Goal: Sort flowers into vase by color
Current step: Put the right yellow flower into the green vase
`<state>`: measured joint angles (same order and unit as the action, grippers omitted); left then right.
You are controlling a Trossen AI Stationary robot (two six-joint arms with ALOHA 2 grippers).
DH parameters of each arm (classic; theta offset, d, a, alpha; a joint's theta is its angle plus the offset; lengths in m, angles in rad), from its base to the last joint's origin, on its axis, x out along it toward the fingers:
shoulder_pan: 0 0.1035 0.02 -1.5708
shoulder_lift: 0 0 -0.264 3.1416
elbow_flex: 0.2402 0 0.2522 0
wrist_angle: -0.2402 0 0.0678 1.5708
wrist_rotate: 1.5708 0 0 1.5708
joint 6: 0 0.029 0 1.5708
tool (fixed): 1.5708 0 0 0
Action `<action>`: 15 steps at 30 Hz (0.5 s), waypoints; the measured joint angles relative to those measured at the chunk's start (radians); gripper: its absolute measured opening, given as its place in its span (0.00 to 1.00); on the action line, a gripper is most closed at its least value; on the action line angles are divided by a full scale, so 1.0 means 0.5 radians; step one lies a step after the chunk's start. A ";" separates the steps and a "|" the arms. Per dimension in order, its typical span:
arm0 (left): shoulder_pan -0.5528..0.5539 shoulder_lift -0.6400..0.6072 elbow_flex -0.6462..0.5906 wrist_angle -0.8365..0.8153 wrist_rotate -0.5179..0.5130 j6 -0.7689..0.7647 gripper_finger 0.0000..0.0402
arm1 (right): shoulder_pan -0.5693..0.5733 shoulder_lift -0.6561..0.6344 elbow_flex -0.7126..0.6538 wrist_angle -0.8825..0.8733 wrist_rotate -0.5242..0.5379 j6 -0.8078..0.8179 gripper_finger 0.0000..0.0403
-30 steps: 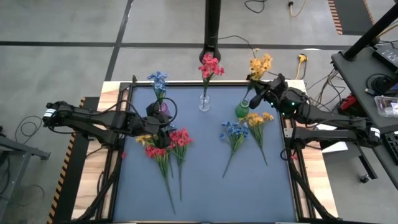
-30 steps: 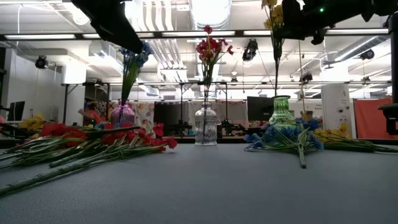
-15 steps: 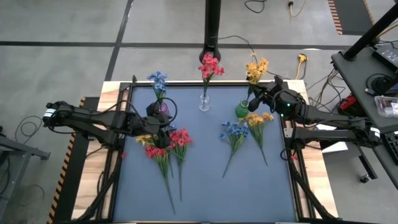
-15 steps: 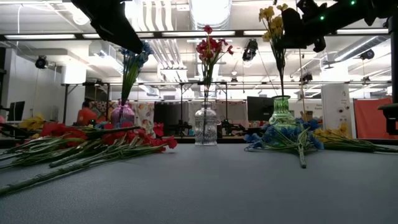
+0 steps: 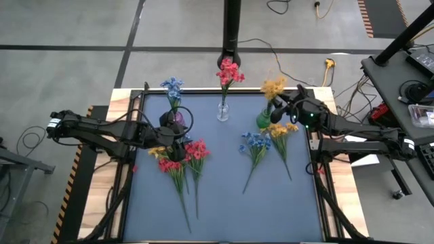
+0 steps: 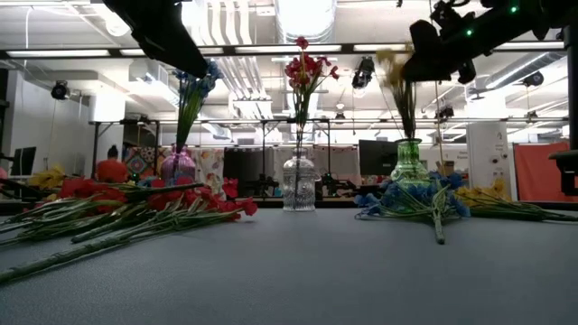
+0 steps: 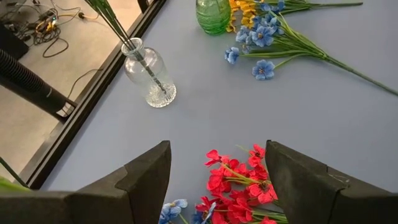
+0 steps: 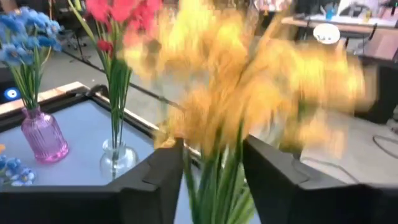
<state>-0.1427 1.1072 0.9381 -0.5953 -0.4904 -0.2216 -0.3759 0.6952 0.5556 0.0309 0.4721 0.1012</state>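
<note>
My right gripper (image 5: 282, 106) is open above the green vase (image 5: 264, 119), beside the yellow sprig (image 6: 398, 79) whose stems stand in that vase (image 6: 409, 162). In the right wrist view its fingers flank the blurred yellow sprig (image 8: 217, 93). My left gripper (image 5: 173, 139) hovers open over the loose red flowers (image 7: 239, 186) lying on the table. A blue sprig stands in the pink vase (image 5: 175, 116). A red sprig stands in the clear vase (image 5: 222, 112). My right gripper (image 8: 212, 180) has a finger on each side of the yellow sprig's stems (image 8: 214, 168), just below the blossoms. I cannot tell whether either finger touches them. The sprig is upright, with its lower stems inside the green vase.
Loose red and yellow sprigs (image 5: 180, 161) lie at the table's left. A blue sprig (image 5: 254, 144) and a yellow one (image 5: 282, 130) lie beside the green vase. The near edge of the blue mat (image 5: 230, 210) has no flowers. A dark post (image 5: 232, 30) stands behind the far edge.
The yellow sprig has gone down into the green vase, so its blossoms sit much lower. My right gripper came down a little and was still coming down while the sprig dropped on past it.
</note>
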 joint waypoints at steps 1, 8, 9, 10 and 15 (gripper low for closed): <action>0.000 0.000 0.000 0.000 0.000 -0.002 0.60 | 0.000 -0.002 0.000 -0.020 0.000 0.019 0.43; 0.000 0.001 -0.028 0.004 0.000 -0.052 0.60 | 0.000 -0.057 0.001 -0.168 0.001 0.097 0.57; 0.000 0.001 -0.033 0.002 0.001 -0.073 0.60 | 0.001 -0.069 0.007 -0.219 0.000 0.130 0.58; 0.000 0.001 -0.036 -0.002 0.002 -0.103 0.60 | 0.001 -0.079 0.020 -0.276 0.001 0.148 0.60; -0.006 0.001 -0.036 -0.071 0.008 -0.408 0.60 | 0.001 -0.094 0.116 -0.582 -0.003 0.343 0.64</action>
<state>-0.1457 1.1076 0.9199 -0.6309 -0.4866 -0.4255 -0.3753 0.6482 0.6135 -0.2602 0.4705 0.2729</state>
